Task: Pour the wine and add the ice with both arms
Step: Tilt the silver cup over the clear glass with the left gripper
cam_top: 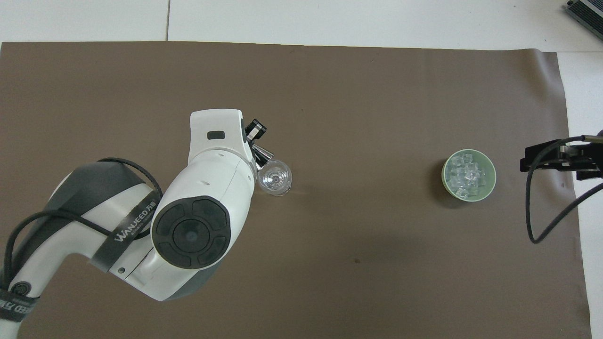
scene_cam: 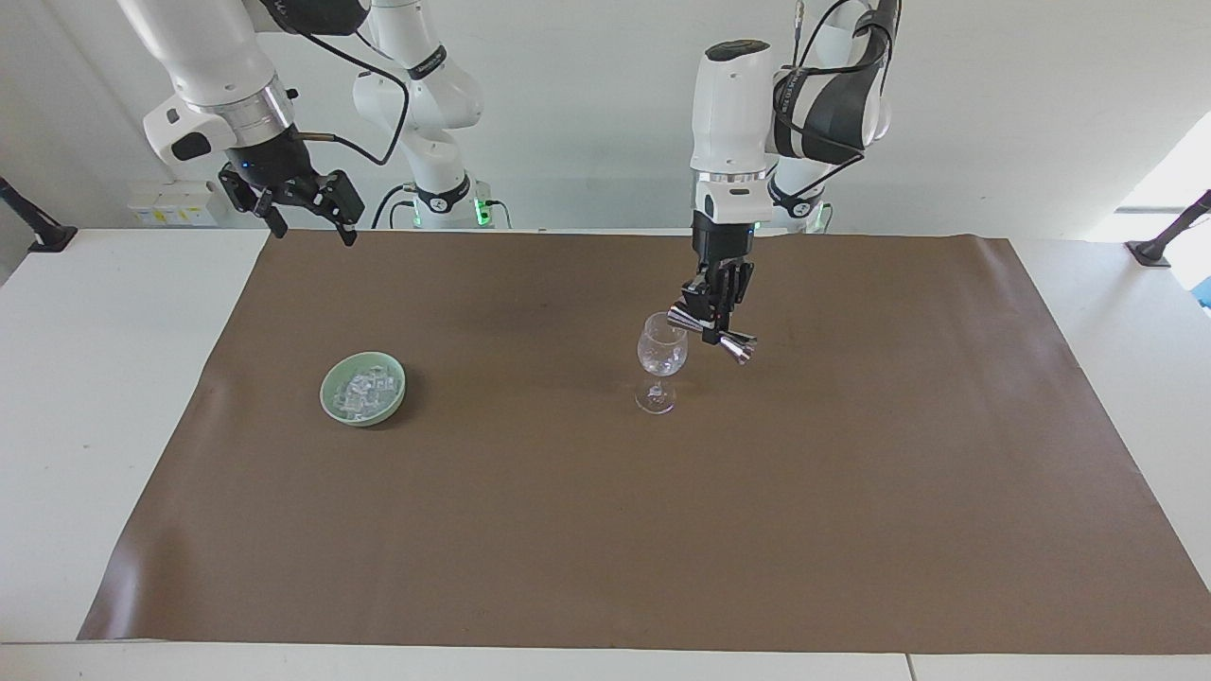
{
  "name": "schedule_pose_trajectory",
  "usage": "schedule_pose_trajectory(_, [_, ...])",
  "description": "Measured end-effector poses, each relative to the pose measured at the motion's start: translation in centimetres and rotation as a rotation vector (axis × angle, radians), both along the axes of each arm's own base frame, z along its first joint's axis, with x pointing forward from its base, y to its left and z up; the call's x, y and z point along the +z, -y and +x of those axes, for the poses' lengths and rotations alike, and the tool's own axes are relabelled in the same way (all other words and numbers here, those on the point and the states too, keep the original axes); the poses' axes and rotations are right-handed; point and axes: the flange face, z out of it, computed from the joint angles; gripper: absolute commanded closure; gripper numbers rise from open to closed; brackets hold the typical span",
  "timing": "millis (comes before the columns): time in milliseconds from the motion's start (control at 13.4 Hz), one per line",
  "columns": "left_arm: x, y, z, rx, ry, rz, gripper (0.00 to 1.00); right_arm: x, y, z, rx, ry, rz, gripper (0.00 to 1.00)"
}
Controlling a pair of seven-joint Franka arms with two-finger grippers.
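A clear wine glass (scene_cam: 661, 352) stands upright mid-mat; it also shows in the overhead view (cam_top: 274, 177). My left gripper (scene_cam: 717, 307) hangs just beside the glass on the left arm's side, shut on a silver double-ended jigger (scene_cam: 711, 333). The jigger lies nearly level, one mouth by the glass's rim. In the overhead view the left gripper (cam_top: 257, 140) and jigger (cam_top: 263, 153) peek out past the wrist. The ice (scene_cam: 364, 390) is heaped in a green bowl (scene_cam: 382, 417) toward the right arm's end. My right gripper (scene_cam: 307, 213) waits open, high over the mat's edge just past the ice bowl.
A brown mat (scene_cam: 605, 530) covers most of the white table. In the overhead view the bowl (cam_top: 444, 175) with ice (cam_top: 466, 174) sits beside the right gripper (cam_top: 558, 157). The left arm's bulky wrist covers the mat beside the glass there.
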Motion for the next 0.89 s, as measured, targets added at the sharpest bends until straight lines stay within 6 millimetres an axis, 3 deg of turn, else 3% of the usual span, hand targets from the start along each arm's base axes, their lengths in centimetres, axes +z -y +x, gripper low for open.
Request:
schedule_pose_trajectory(522, [0.2,0.0,0.2,0.037,0.011,-0.05,1.0,0.0,0.0,0.0,0.0,0.0,0.0,0.0])
schedule_pose_trajectory(895, [0.4,-3.3,2.3,0.099,-0.101,-0.195,1.0,0.0,0.0,0.0,0.0,0.0,0.0,0.0])
